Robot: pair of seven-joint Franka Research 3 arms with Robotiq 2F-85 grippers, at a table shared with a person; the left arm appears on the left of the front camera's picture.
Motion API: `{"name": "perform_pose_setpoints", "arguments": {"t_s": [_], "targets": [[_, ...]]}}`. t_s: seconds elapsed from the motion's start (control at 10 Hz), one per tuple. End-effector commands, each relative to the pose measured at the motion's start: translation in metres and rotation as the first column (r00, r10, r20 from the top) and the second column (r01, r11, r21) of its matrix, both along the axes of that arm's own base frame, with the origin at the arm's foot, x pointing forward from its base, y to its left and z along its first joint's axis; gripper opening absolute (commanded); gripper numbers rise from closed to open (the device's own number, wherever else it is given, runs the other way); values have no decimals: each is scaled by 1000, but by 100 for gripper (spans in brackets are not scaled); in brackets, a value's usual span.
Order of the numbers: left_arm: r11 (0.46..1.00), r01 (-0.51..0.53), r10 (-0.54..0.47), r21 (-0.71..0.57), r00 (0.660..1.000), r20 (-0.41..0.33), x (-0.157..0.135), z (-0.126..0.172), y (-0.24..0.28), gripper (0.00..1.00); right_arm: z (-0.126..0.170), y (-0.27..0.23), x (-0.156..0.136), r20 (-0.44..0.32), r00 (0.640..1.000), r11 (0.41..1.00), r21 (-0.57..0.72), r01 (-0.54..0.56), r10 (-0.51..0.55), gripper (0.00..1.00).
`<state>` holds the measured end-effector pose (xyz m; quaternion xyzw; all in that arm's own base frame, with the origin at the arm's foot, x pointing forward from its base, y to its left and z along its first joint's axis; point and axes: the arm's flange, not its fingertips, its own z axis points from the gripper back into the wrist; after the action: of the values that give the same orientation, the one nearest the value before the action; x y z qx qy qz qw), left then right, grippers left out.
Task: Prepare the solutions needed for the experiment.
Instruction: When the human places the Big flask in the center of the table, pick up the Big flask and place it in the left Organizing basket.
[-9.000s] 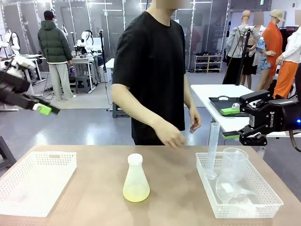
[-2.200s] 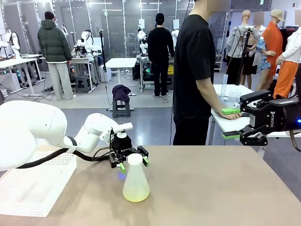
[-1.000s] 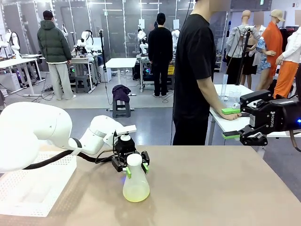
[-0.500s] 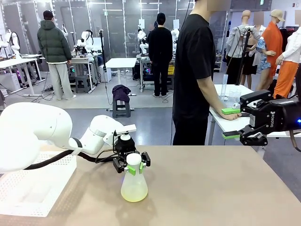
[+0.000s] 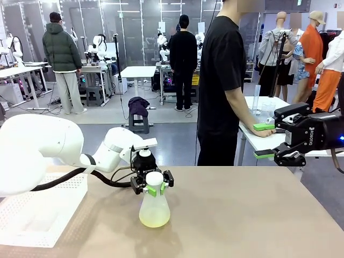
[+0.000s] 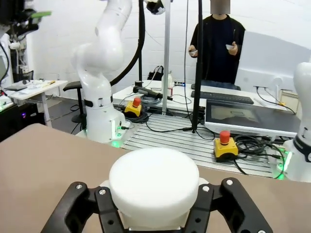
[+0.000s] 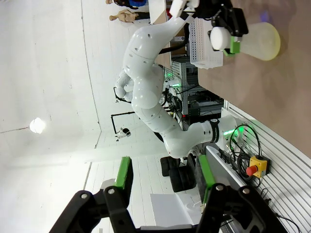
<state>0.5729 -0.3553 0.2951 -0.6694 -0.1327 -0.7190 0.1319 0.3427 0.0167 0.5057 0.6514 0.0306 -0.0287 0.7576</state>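
A frosted conical flask point(image 5: 155, 207) with a white cap stands mid-table, and the solutions point(image 5: 155, 218) show as a shallow pale yellow-green layer in its base. My left gripper point(image 5: 154, 186) is shut on the flask's neck just under the cap. In the left wrist view the white cap point(image 6: 154, 184) sits between the black fingers point(image 6: 80, 204). My right gripper point(image 5: 264, 141) hangs open and empty, high at the table's right side. The right wrist view shows its green-padded gripper point(image 7: 164, 177) open, with the flask point(image 7: 265, 41) far off.
A white perforated basket point(image 5: 32, 215) lies at the table's left edge. A person in black point(image 5: 226, 80) stands at the far side, turned to a white side table point(image 5: 263, 141) on the right. The right half of the table is bare.
My left gripper has shut on the flask's neck, and the flask has lifted slightly. Earlier a basket of glassware stood on the right and is gone. The right arm has not moved.
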Motion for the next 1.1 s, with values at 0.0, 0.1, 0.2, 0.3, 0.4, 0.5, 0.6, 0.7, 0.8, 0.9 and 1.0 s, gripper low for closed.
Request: {"name": "perform_pose_setpoints", "arguments": {"t_s": [0.0,0.1,0.2,0.3,0.4,0.5,0.6,0.7,0.8,0.9,1.0], "targets": [[997,62,-61,-34,998,34,-2,48,11,0,0,-1,0,7,1000,1000,-1,-8,8,66],[996,85,-84,-12,995,54,-2,64,17,0,0,-1,0,7,1000,1000,-1,-8,8,66],[994,107,-106,-15,992,71,-3,81,28,0,0,-1,0,7,1000,1000,-1,-8,8,66],[998,59,-60,17,990,126,-8,100,48,0,0,-1,0,7,1000,1000,-1,-8,8,66],[999,12,-19,41,986,164,-15,117,69,0,0,-1,0,7,1000,1000,-1,-8,8,66],[999,-34,26,36,980,197,-21,132,94,0,0,-1,0,7,1000,1000,-1,-8,8,66],[998,-69,64,15,976,208,-28,143,119,0,0,-1,0,7,1000,1000,-1,-8,8,66],[993,-118,112,13,968,223,-36,149,144,0,0,-1,0,7,1000,1000,-1,-8,8,66],[985,-170,166,-5,957,237,-43,150,176,0,0,-1,0,7,1000,1000,-1,-8,8,66],[970,-242,244,-38,939,243,-47,147,208,0,0,-1,0,7,1000,1000,-1,-8,8,66],[945,-318,327,-75,913,245,-52,143,241,0,0,-1,0,7,1000,1000,-1,-8,8,66]]}}
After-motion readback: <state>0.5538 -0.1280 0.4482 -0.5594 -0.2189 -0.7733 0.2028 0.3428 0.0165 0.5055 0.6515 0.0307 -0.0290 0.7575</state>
